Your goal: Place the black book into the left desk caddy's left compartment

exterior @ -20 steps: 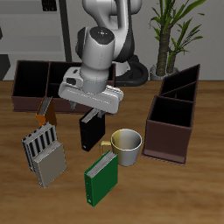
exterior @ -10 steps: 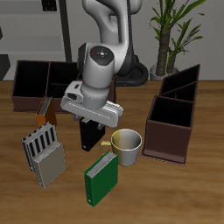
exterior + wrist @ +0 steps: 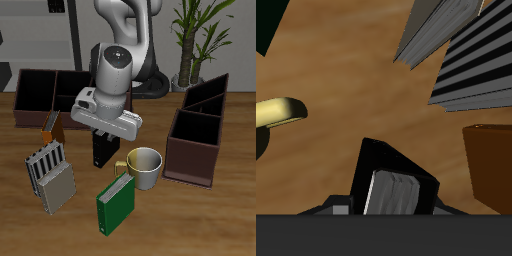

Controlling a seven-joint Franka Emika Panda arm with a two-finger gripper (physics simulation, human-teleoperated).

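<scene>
1. The black book (image 3: 102, 152) is hanging upright just off the table (image 3: 200, 215), directly beneath the gripper (image 3: 103, 135), with its upper end disappearing under the gripper body.
2. In the wrist view, the black book (image 3: 391, 185) is sitting right at the gripper, with a dark finger (image 3: 391, 193) on either side of it; the fingers are clamping it.
3. The yellow mug (image 3: 144, 166) is standing just beside the book, and the green book (image 3: 116, 204) is standing nearer the table's front edge.
4. The grey striped book (image 3: 50, 174) and a brown book (image 3: 53, 127) are crowding the book's other side.
5. The left desk caddy (image 3: 198, 134) is sitting well apart from the book, past the mug, with bare table lying before it.
6. A wide dark caddy (image 3: 45, 92) is sitting farther back.
</scene>
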